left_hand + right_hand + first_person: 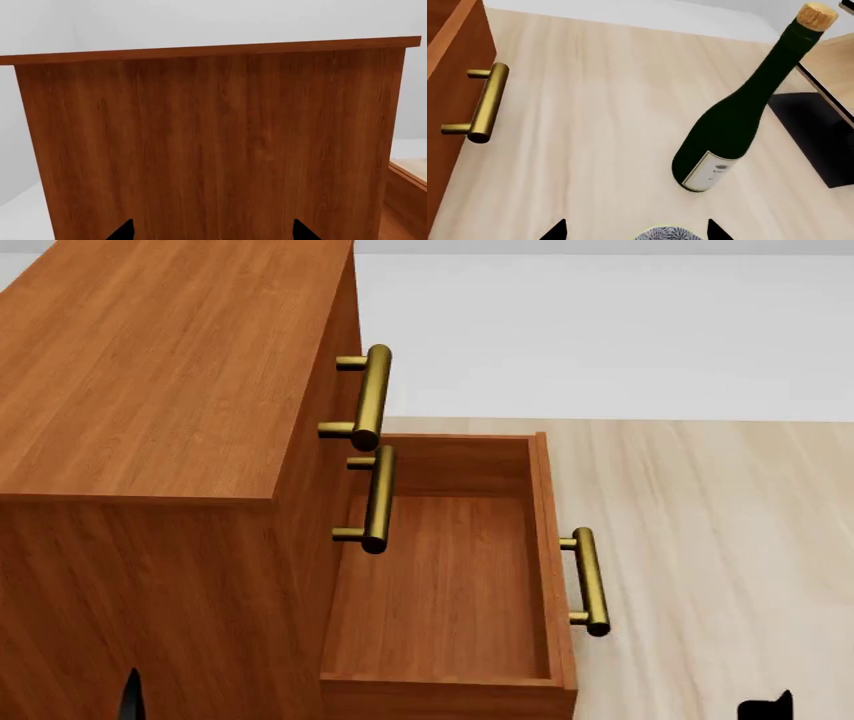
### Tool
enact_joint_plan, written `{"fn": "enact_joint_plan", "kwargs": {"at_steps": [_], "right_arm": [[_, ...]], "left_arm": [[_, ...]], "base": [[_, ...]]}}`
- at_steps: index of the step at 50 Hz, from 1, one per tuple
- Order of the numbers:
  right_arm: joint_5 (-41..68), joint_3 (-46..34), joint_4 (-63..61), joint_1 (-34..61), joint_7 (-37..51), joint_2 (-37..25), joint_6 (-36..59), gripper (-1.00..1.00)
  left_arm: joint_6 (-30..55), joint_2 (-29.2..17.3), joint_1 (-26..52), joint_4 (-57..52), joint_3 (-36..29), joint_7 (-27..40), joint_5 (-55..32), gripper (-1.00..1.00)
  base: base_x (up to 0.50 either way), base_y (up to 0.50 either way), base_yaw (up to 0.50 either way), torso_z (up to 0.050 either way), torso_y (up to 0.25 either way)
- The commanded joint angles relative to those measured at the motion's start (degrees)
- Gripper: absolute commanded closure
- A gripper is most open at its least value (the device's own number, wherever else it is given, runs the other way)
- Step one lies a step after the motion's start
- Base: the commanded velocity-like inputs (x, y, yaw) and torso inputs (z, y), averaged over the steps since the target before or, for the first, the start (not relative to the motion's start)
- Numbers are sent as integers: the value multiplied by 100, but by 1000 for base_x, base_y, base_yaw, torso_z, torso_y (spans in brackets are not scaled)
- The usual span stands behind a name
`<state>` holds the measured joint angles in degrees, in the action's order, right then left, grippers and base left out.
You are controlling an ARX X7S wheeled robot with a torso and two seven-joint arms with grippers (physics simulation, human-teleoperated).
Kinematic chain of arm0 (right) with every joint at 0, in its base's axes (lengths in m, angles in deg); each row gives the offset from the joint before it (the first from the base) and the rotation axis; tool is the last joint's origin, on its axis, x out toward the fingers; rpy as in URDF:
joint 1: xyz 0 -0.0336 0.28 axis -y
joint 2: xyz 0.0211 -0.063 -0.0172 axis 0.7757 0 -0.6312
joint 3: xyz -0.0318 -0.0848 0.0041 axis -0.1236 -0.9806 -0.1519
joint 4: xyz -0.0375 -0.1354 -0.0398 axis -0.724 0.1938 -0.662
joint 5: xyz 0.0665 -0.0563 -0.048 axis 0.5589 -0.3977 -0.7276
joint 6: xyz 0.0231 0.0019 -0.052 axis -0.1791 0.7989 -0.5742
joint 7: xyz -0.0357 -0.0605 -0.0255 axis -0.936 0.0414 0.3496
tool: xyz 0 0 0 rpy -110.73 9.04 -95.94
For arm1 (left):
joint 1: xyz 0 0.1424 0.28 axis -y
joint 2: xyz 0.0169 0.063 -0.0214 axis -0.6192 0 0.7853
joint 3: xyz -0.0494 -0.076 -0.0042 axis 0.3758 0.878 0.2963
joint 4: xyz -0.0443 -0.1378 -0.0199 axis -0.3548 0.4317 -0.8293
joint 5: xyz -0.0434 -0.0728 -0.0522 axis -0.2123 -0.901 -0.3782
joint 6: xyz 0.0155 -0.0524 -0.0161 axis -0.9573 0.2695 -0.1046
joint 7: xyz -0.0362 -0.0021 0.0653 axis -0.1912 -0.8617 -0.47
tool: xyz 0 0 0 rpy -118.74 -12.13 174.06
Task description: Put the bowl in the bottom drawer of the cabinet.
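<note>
Only the patterned blue-grey rim of the bowl (666,234) shows, at the edge of the right wrist view. It lies on the pale wood floor between the spread fingertips of my right gripper (635,231), which is open and apart from it. The cabinet (160,370) fills the left of the head view. Its bottom drawer (447,580) is pulled out and holds nothing, its brass handle (587,580) facing right. My left gripper (213,234) is open, close to the cabinet's plain side panel (213,140). The bowl is out of the head view.
A dark green wine bottle (730,125) with a cork stands on the floor just beyond the bowl. A black base (817,137) with a pale rack lies further right. The two upper drawer handles (374,400) stick out above the drawer. The drawer handle (484,105) is near my right gripper.
</note>
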<state>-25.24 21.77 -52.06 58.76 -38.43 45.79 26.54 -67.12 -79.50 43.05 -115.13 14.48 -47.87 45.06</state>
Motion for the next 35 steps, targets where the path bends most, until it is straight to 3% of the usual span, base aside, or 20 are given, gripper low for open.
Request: {"fn": "enact_joint_plan", "kwargs": {"at_steps": [1,35], "right_arm": [[-81,123,768,-95,-175,-327,-183,-100],[-416,-366,2758,252,-403,-661,-955,-100]], "left_arm": [[-56,-10,-23,25,-16,12,-18,-100],[-80,-48,10,86,-90,73,-47,-100]], "base": [[0,0,0,0,0],[0,0,0,0,0]]}}
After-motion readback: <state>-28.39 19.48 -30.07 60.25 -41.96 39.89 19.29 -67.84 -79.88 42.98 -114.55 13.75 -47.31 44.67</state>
